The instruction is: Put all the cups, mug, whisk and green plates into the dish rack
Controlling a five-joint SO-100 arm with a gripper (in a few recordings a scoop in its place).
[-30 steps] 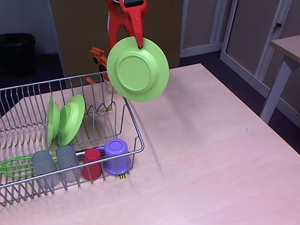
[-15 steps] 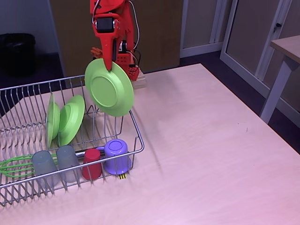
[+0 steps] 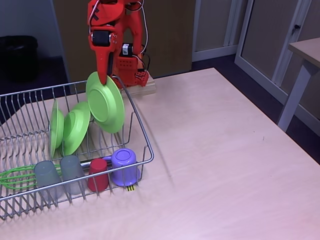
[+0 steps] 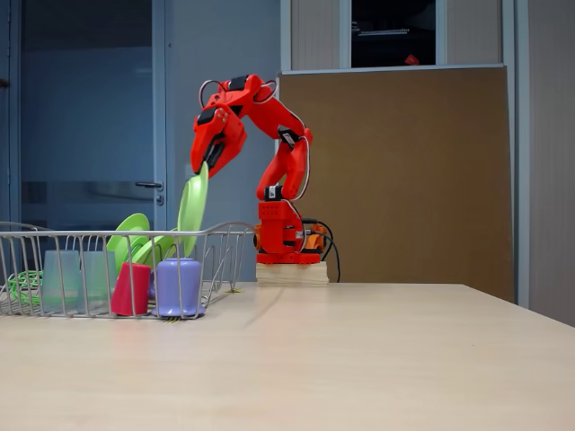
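With two plates, the cups, mug (image 3: 124, 166) and whisk (image 3: 15, 176) already in the dish rack (image 3: 142, 131) at lower left, the end effector (image 3: 103, 78) grips the last plate (image 3: 105, 102) by its rim above the rack.

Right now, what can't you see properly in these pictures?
- Whisk: its handle is hidden behind the grey cups.
- Dish rack: its left end is cut off by the picture edge in both fixed views.
- Striped tag: too small to read.
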